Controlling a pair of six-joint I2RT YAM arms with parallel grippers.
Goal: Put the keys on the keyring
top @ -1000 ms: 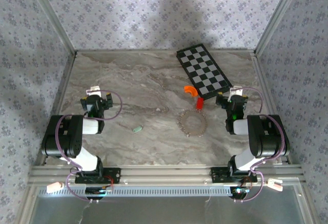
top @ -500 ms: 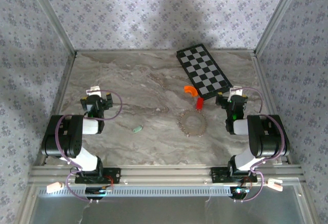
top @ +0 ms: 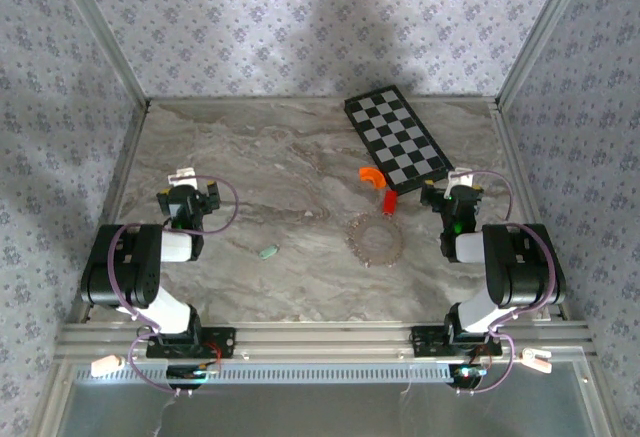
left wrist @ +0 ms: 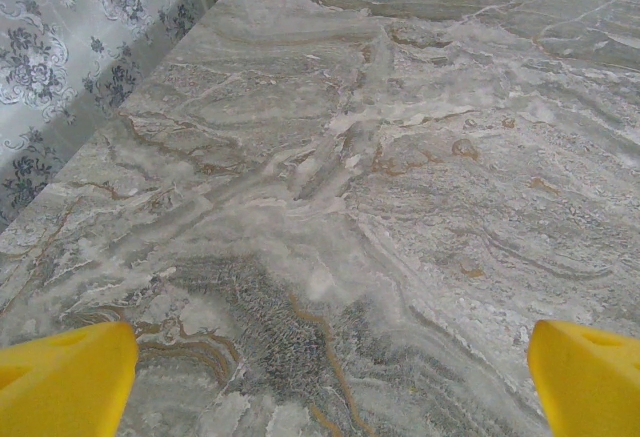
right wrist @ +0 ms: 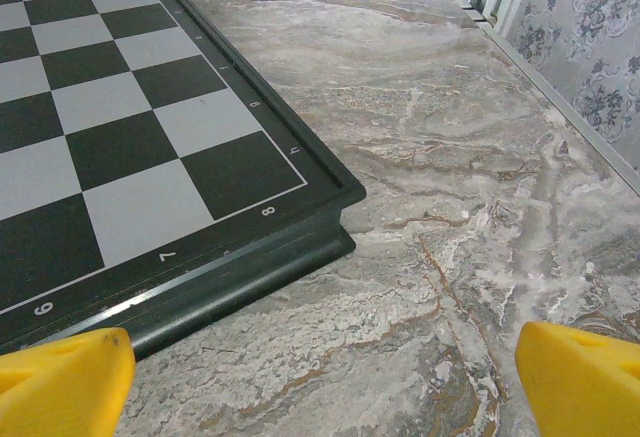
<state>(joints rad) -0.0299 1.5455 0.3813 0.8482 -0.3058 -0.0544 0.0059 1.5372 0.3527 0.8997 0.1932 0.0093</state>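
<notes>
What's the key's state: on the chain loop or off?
Off. The key lies by itself on the table, well apart from the chain loop to its right, not touching it.

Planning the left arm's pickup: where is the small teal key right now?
In the top view, the key lies on the table left of centre, to the right of the left gripper and left of the keyring, touching neither.

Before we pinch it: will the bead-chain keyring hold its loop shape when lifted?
Probably not: the keyring lies as an uneven, thin beaded loop, so it likely droops from the pinch point. It looks light, so a push would probably drag and deform it across the smooth marble table.
</notes>
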